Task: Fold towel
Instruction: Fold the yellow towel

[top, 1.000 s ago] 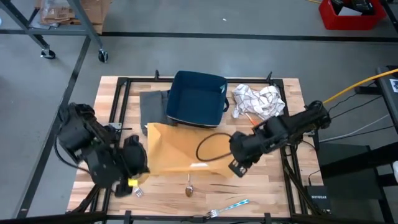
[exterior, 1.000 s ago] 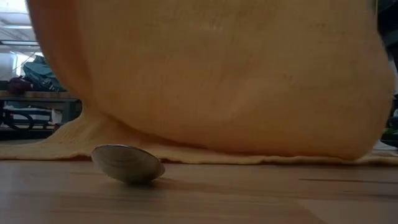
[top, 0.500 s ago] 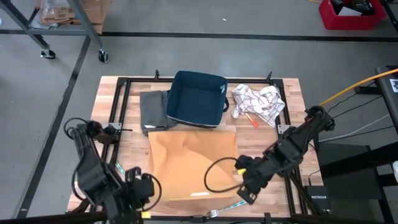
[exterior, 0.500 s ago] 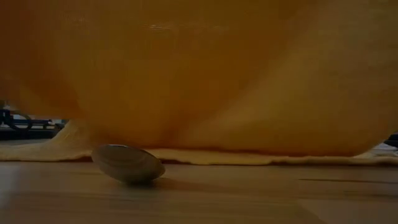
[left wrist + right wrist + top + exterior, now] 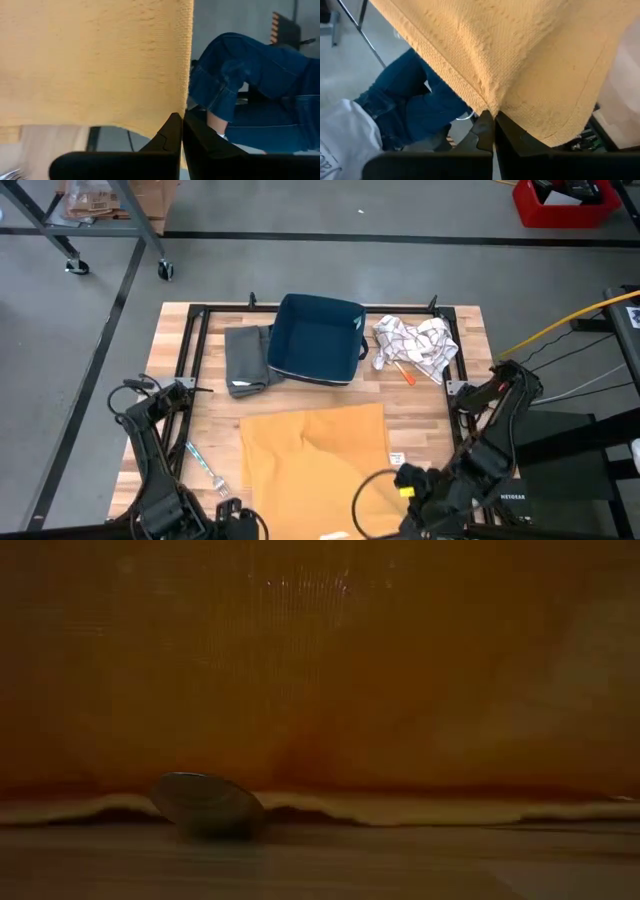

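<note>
The yellow towel (image 5: 312,460) lies with its far part flat on the table, and its near part is raised between both grippers. In the low view the towel (image 5: 320,670) fills the picture as a sloping sheet above the spoon. My left gripper (image 5: 228,518) is at the towel's near left corner by the table's near edge, shut on it. My right gripper (image 5: 417,521) is at the near right corner, also shut on it. Each wrist view shows that arm's fingers closed on the towel's hem, the left gripper (image 5: 182,126) and the right gripper (image 5: 493,122). My left gripper pinches the towel's edge near a corner (image 5: 183,107) between its two fingers. The cloth spreads away from the fingers, fairly taut. One layer or several, I cannot tell. My right gripper pinches the towel's hemmed edge (image 5: 487,106) between its two fingers. The cloth puckers at the pinch and spreads away from it.
A dark blue bin (image 5: 318,338), a grey cloth (image 5: 247,358) and a white patterned cloth (image 5: 415,342) lie along the far side. A fork (image 5: 205,465) lies left of the towel, and a spoon (image 5: 205,805) under its raised part. A person's jeans-clad legs (image 5: 250,80) stand beyond the near edge.
Both grippers have moved toward the table's near edge while staying shut on the towel's near corners. The towel has been drawn out from a shorter, bunched shape into a long sheet. Its near edge has travelled over the spoon, and its far edge has slid slightly nearer.
</note>
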